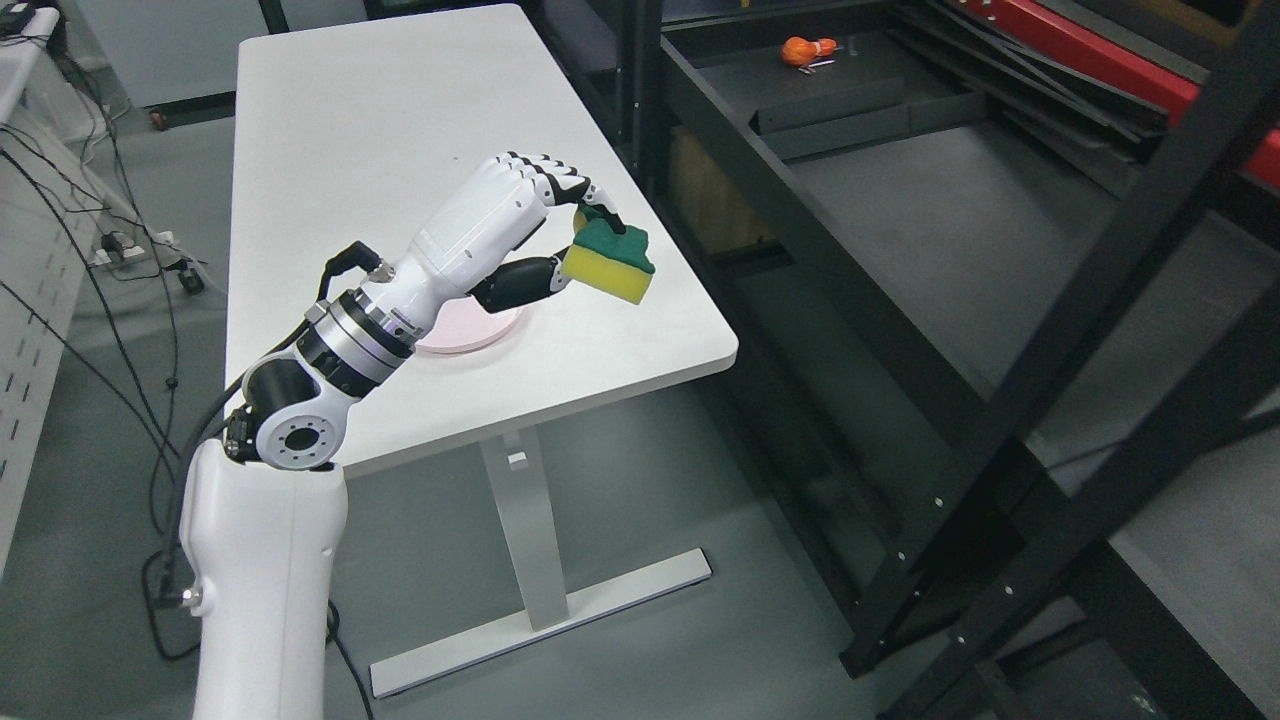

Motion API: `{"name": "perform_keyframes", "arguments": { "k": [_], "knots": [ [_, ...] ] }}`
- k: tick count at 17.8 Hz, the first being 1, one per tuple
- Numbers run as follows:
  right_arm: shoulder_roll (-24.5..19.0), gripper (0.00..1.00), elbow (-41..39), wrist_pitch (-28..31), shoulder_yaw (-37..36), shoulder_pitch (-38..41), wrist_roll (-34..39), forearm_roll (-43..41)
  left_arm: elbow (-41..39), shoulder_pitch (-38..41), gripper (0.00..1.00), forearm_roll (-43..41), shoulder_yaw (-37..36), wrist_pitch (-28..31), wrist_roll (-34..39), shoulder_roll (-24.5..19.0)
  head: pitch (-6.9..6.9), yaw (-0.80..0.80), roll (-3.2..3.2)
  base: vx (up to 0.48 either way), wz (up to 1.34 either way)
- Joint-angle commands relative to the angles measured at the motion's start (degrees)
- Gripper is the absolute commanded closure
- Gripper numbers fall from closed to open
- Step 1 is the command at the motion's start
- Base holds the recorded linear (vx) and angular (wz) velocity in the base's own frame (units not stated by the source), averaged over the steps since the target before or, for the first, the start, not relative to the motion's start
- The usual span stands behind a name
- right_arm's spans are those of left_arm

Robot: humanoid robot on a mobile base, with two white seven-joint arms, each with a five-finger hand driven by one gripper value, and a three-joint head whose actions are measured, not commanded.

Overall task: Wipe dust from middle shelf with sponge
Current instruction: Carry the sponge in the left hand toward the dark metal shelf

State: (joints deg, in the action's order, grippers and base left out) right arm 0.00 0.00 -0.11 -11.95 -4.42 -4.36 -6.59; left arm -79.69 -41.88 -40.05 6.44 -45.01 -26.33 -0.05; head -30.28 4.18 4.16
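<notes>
Above the near right part of the white surface (pixel 400 130), the left hand (pixel 520 215) is raised and grasping a sponge (pixel 608 264). The arm enters from the lower left of the head view and rises across the near edge of the surface. The fingers (pixel 560 185) are curled over the top of the sponge, with one dark fingertip pressing on its green layer, and the thumb (pixel 520 285) bears against its near side. The sponge is yellow with a dark green scouring layer on top. It is held tilted and clear of the surface, not touching it, close to the right edge of the surface.

Under the wrist, a pale pink round disc (pixel 475 330) lies flat on the surface, partly hidden by the arm.

To the right stands a black metal shelving unit (pixel 850 250), apart from the surface. Its grey shelf board (pixel 950 230) runs from far to near. The sponge is to the left of the unit and makes no contact with it. On the far part of the shelf lies a small orange object (pixel 808 50); what it is cannot be made out. A red beam (pixel 1100 60) crosses the far right corner.

Cables (pixel 100 220) trail over the floor at the far left.
</notes>
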Motion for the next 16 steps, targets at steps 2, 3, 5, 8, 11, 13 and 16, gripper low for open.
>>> {"name": "perform_keyframes", "arguments": {
  "k": [2,3,5,8,11,13,16],
  "knots": [
    [1.00,0.00,-1.00,4.15,0.00,0.02,0.22,0.00,0.33,-0.04,1.00,0.15,-0.91,0.01,-0.04,-0.95,0.00,0.00,0.00,-0.275,-0.48],
    [1.00,0.00,-1.00,4.15,0.00,0.02,0.22,0.00,0.33,-0.04,1.00,-0.03,-0.91,0.01,-0.04,-0.95,0.00,0.00,0.00,-0.281,-0.50],
    [1.00,0.00,-1.00,4.15,0.00,0.02,0.22,0.00,0.33,-0.13,1.00,0.15,-1.17,0.01,-0.04,-0.95,0.00,0.00,0.00,-0.266,-0.60],
    [1.00,0.00,-1.00,4.15,0.00,0.02,0.22,0.00,0.33,-0.13,1.00,-0.03,-2.22,0.01,0.05,-0.95,0.00,0.00,0.00,-0.245,-0.62],
    [1.00,0.00,-1.00,4.15,0.00,-0.07,0.22,0.00,0.42,-0.13,1.00,0.15,-2.49,0.01,0.05,-0.95,0.00,0.00,0.00,-0.291,-0.80],
    [1.00,0.00,-1.00,4.15,0.00,0.02,0.22,0.00,0.42,-0.13,1.00,0.15,-3.19,0.01,0.05,-0.95,0.00,0.00,0.00,-0.248,-0.89],
    [1.00,0.00,-1.00,4.15,0.00,0.02,0.22,0.00,0.42,-0.30,1.00,0.32,-4.07,0.01,0.05,-0.95,0.01,0.00,0.00,-0.169,-1.01]
  ]
}}
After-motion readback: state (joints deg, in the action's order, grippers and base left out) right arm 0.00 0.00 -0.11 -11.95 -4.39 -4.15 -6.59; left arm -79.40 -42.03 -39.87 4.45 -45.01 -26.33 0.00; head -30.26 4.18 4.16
